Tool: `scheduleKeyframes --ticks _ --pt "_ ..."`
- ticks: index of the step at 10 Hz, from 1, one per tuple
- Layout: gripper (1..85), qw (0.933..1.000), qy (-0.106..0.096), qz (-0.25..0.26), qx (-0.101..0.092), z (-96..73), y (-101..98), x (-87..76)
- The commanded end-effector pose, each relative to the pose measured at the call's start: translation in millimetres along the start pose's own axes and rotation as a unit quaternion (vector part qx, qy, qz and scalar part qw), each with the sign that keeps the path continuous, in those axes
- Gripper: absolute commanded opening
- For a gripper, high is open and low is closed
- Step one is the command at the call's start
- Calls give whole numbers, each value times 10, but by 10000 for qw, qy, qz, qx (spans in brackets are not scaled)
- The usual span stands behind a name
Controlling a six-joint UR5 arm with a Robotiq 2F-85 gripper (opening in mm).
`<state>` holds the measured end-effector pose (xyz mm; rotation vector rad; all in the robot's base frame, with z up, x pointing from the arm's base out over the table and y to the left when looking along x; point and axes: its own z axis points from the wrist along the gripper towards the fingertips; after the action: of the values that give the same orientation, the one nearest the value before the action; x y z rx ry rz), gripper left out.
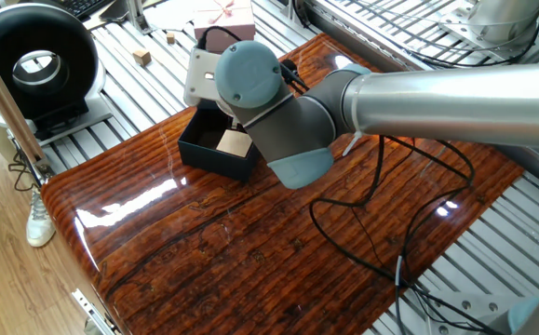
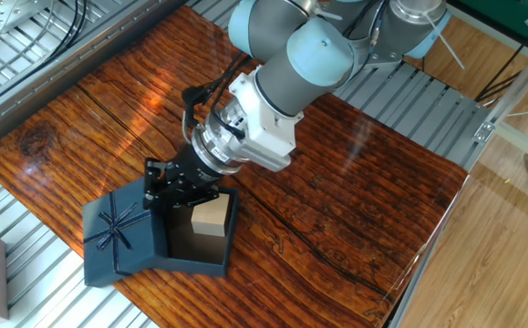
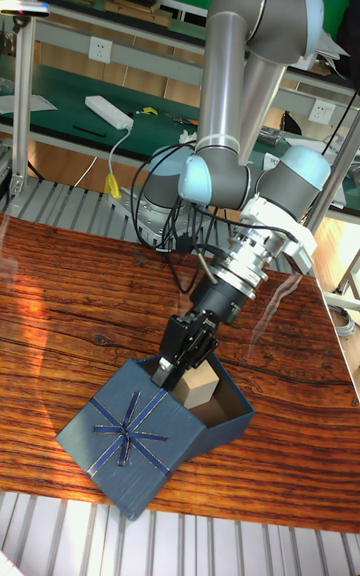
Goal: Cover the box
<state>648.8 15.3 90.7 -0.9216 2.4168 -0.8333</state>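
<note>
Box sits open near the edge of the wooden surface, tan block visible inside. Lid with its ribbon bow lies tilted, leaning on the box's rim, not covering it. Gripper is angled down right at the seam between lid and box; in the tall fixed view its fingers sit at the lid's inner edge. Can't tell how far apart the fingers are or whether they actually grip the lid. In one fixed view the arm hides the lid; pink gift box sits off the surface behind.
</note>
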Motion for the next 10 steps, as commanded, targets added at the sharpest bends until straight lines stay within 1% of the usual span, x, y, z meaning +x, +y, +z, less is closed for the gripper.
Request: scheduleKeyframes --ticks 1,3,7,9,10 --pt "337 10000 -59 64 15 52 -11 -24" --pt "347 9999 -140 46 45 91 -16 -59" --pt "347 9998 -207 12 82 140 -25 -76" --pt "343 9996 -277 61 46 177 4 -102" --pt "343 9995 -295 117 -10 187 32 -102"
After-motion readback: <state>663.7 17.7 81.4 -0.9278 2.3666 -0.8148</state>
